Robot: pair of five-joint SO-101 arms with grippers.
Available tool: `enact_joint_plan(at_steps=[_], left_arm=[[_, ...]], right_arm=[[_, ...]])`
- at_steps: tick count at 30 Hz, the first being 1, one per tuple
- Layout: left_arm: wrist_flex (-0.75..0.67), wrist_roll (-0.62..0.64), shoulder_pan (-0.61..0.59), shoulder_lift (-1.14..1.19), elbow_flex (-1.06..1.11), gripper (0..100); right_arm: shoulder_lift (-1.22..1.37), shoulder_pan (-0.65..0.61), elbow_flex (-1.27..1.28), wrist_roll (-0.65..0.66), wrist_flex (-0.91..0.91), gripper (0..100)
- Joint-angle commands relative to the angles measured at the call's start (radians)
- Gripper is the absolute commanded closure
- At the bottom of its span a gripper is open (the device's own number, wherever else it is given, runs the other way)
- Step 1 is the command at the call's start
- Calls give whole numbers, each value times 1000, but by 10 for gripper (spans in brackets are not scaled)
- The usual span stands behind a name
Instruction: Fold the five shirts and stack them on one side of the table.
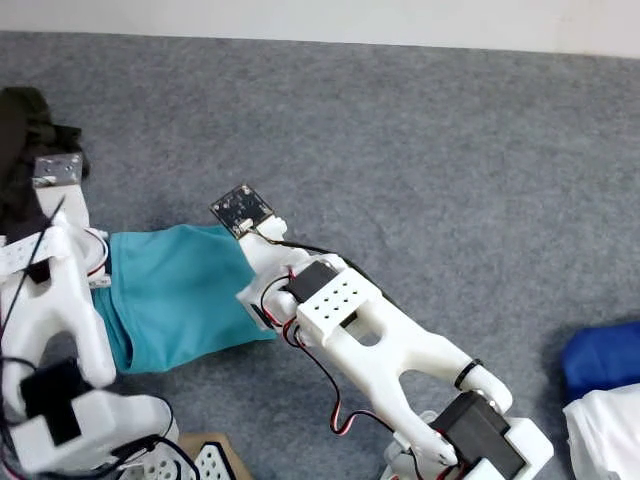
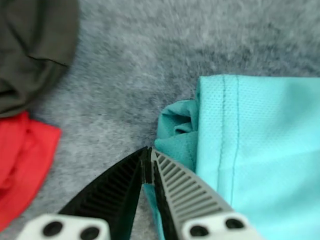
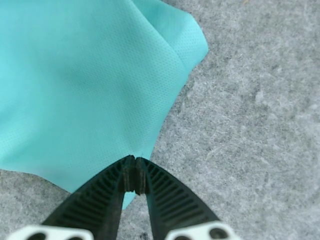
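A teal shirt [image 1: 170,295] lies on the grey felt table at the left, folded to a rough rectangle. My left gripper [image 2: 147,166] is shut on its bunched edge [image 2: 175,132], and teal cloth shows between the fingers [image 2: 172,187]. On the opposite side, my right gripper [image 3: 135,176] is shut on a hem of the teal shirt [image 3: 85,95]; in the high view it [image 1: 262,314] sits at the shirt's near right corner. A dark shirt [image 1: 25,130] lies crumpled at the far left. A red shirt [image 2: 20,165] lies beside the dark shirt [image 2: 35,50].
A blue shirt [image 1: 605,355] and a white shirt [image 1: 605,430] lie at the right edge. The left arm's body [image 1: 55,320] covers the teal shirt's left end. Bare grey felt [image 1: 430,160] spans the middle and back.
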Motion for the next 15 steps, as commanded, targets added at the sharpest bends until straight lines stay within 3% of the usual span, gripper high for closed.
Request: enact_joint_plan(at_steps=[1, 4, 10, 15], left_arm=[[-12, 9, 35, 65, -93, 993], [-11, 11, 45, 117, -159, 993], [-11, 129, 59, 150, -242, 993], [-11, 130, 74, 151, -262, 993]], right_arm=[[-53, 7, -4, -11, -18, 991], [-53, 8, -4, -11, -18, 991], [-53, 8, -2, -11, -18, 991], [-53, 7, -2, -11, -18, 991]])
